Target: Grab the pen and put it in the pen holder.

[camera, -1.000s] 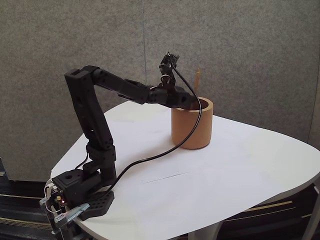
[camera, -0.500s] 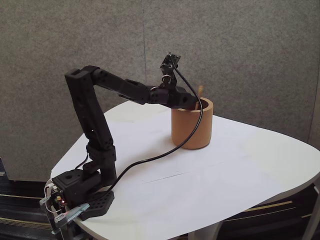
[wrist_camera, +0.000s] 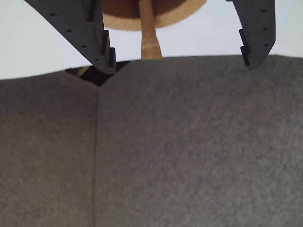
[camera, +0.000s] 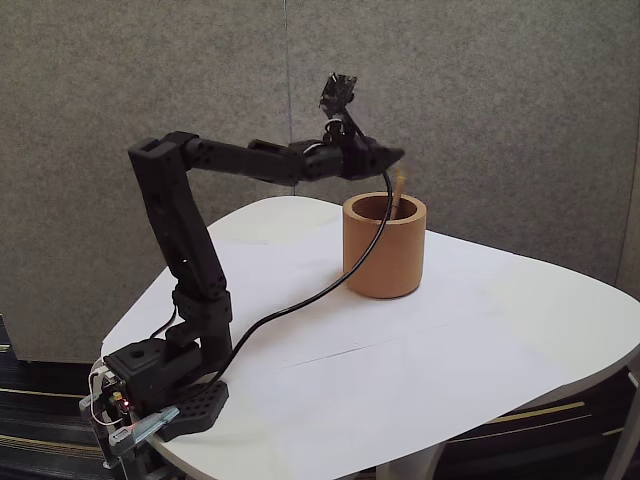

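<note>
The pen holder, a thick tan-orange cup, stands on the white table toward the back. The pen, a thin light-wood stick, leans inside it with its top poking above the rim. My gripper hovers just above the cup's mouth, clear of the pen. In the wrist view the gripper is open. Its two dark fingers are spread wide, and the pen stands free between them, touching neither. The cup's rim shows behind the pen.
A black cable hangs from the wrist down across the cup's front to the arm's base at the table's near left corner. The white table stretches to the right. A grey panel wall stands close behind.
The gripper has let go of the pen and risen out of the cup's mouth. The pen has dropped lower into the pen holder.
</note>
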Robot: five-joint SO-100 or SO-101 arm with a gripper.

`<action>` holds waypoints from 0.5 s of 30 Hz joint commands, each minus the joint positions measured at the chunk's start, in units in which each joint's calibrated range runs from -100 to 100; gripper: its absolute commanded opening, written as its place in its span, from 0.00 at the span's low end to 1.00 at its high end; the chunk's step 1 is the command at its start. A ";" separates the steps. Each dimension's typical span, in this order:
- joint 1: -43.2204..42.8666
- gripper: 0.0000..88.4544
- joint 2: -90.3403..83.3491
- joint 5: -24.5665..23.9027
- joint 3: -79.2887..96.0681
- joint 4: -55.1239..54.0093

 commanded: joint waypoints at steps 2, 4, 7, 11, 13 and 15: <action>-0.40 0.44 -2.77 -0.24 -10.02 -0.34; -1.57 0.44 -2.77 -0.29 -13.18 -0.25; -2.81 0.44 -3.42 -0.61 -16.88 -0.17; -5.01 0.44 -7.65 -6.56 -16.97 0.76; -6.11 0.44 -10.25 -9.66 -16.97 4.24; -6.76 0.44 -13.75 -12.09 -16.34 9.58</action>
